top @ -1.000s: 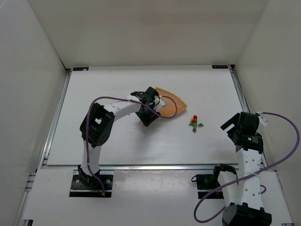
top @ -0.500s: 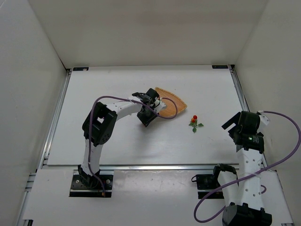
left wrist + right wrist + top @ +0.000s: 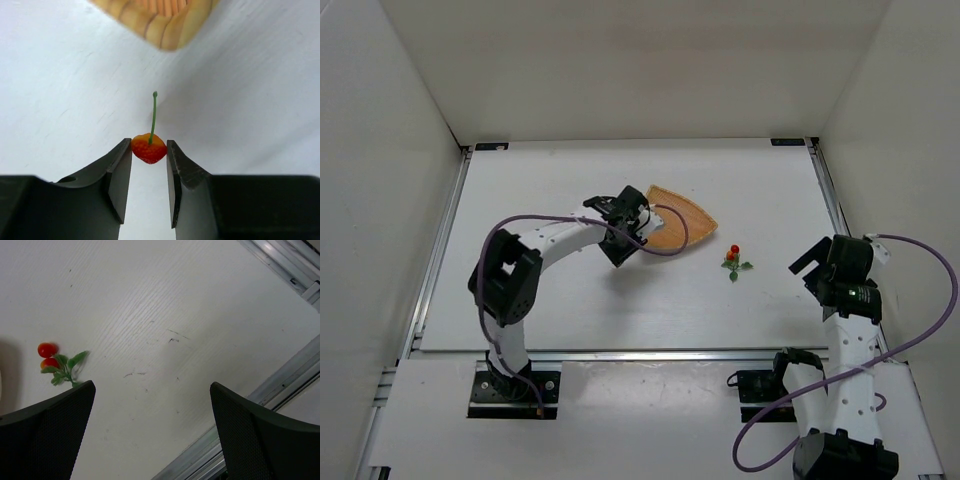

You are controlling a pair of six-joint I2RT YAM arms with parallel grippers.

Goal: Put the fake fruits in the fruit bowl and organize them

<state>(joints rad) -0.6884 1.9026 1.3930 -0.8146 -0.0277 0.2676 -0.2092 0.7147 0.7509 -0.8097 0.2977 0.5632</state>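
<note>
My left gripper [image 3: 149,148] is shut on a small red-orange fake fruit [image 3: 148,151] with a thin green stem, pinched between both fingertips just short of the fruit bowl's corner [image 3: 162,27]. From above, that gripper [image 3: 616,251] sits at the left edge of the light-brown wicker fruit bowl [image 3: 682,222]. A red berry cluster with green leaves [image 3: 733,260] lies on the table to the right of the bowl, and it also shows in the right wrist view as the cluster [image 3: 55,364]. My right gripper [image 3: 152,386] is open and empty, to the right of the cluster.
White walls enclose the table on three sides. A metal rail [image 3: 828,195] runs along the right edge, close to my right arm [image 3: 847,290]. A purple cable [image 3: 660,245] loops from the left arm over the bowl's near edge.
My left gripper has closed on the small fruit and shifted slightly left, away from the bowl, with its elbow swinging left. The right arm has not moved.
</note>
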